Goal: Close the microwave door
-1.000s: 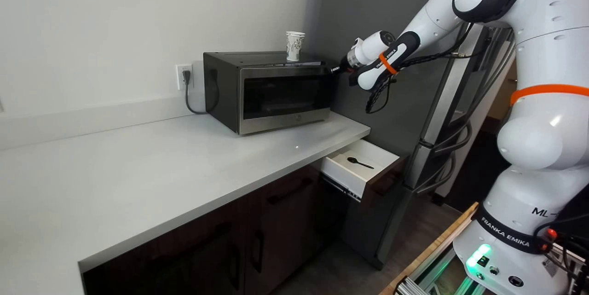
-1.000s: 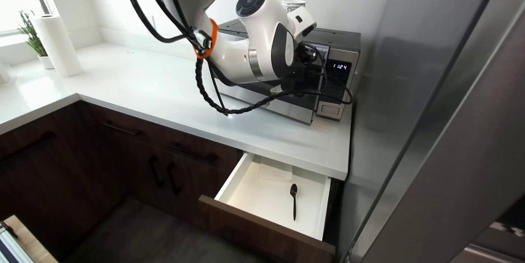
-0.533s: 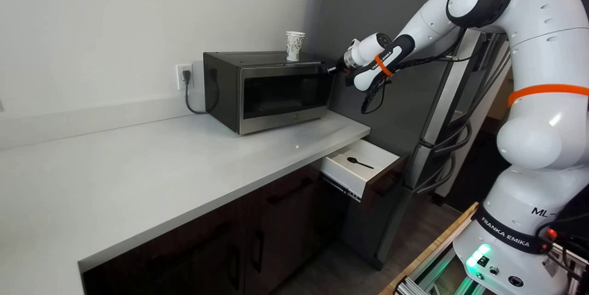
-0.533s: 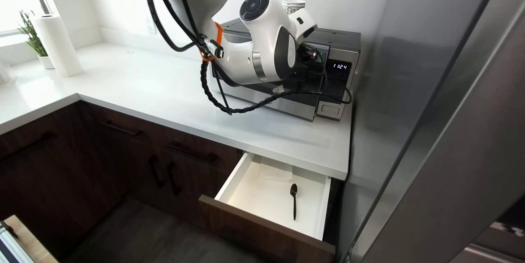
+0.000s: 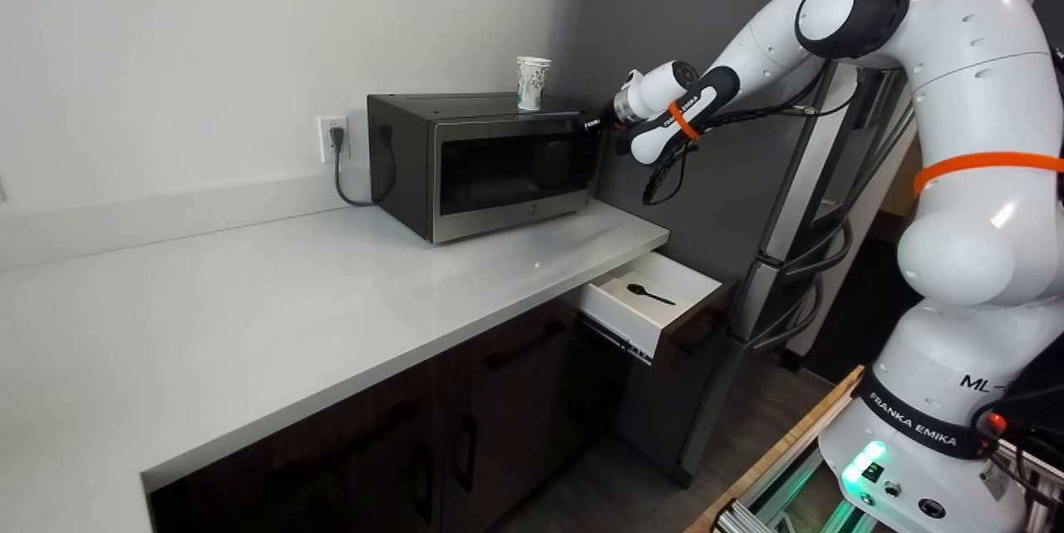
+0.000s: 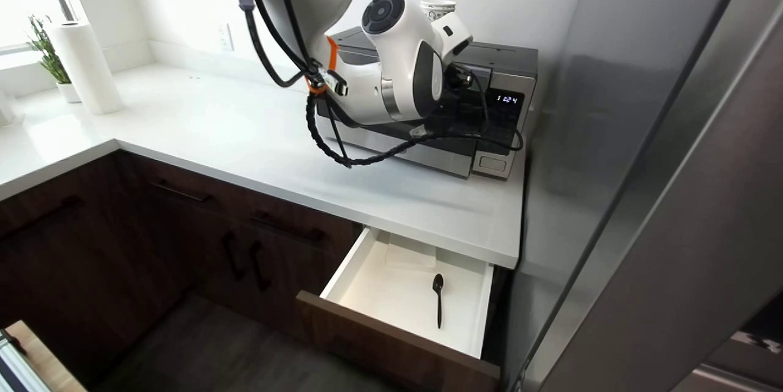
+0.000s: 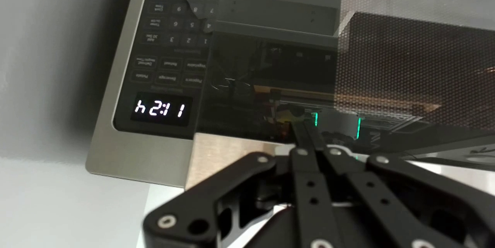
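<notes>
The microwave (image 5: 399,163) stands on the counter; its top also shows in an exterior view (image 6: 508,59). Its door (image 5: 499,225), with dark glass and a silver frame (image 6: 440,162), lies almost level with the control panel (image 6: 508,99). I cannot tell if it is fully latched. My gripper (image 5: 588,126) is at the panel-side end of the door, near its upper edge. In the wrist view my gripper (image 7: 303,123) is shut, fingers together, nothing between them. The fingertips are at the door glass (image 7: 239,105); contact is likely but not clear.
Paper cups (image 5: 532,84) stand on the microwave. A drawer (image 6: 342,309) with a black spoon (image 6: 438,300) is open below the counter. A tall grey refrigerator (image 5: 682,59) is close beside the microwave. A cable (image 6: 391,150) hangs from my arm.
My arm has moved toward the microwave. The door's free edge has swung inward with it, and the gap to the control panel has shrunk, with little movement in the last half second.
</notes>
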Robot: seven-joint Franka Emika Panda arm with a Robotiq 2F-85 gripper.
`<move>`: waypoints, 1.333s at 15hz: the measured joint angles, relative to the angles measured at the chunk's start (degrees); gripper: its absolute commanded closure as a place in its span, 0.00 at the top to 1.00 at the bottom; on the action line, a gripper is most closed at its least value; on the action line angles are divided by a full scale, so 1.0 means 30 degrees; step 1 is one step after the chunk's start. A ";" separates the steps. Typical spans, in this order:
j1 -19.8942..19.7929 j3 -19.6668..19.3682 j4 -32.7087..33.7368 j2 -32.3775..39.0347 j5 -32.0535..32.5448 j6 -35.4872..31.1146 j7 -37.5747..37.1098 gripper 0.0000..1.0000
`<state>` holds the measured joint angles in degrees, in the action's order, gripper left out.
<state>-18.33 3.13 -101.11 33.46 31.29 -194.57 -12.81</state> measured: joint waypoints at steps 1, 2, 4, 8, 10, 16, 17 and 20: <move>0.0000 0.0071 0.0299 0.0251 0.0000 -0.0001 0.0000 0.00; 0.0001 0.0104 0.0629 0.0526 0.0000 -0.0077 0.0012 0.00; 0.0000 0.0089 0.1301 0.1117 0.0001 -0.0515 0.0016 0.00; -0.0091 0.0068 0.1929 0.1924 0.0002 -0.1674 0.0026 0.00; -0.0149 0.0074 0.2232 0.2297 0.0002 -0.2168 0.0026 0.00; -0.0492 0.0432 0.3570 0.3563 0.0131 -0.2896 0.0026 0.00; -0.0579 0.0520 0.3588 0.3605 0.0196 -0.2962 0.0026 0.00; -0.0891 0.0863 0.3558 0.3483 0.0666 -0.2596 -0.0005 0.26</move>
<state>-21.00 5.71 -90.43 43.92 33.28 -202.36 -12.82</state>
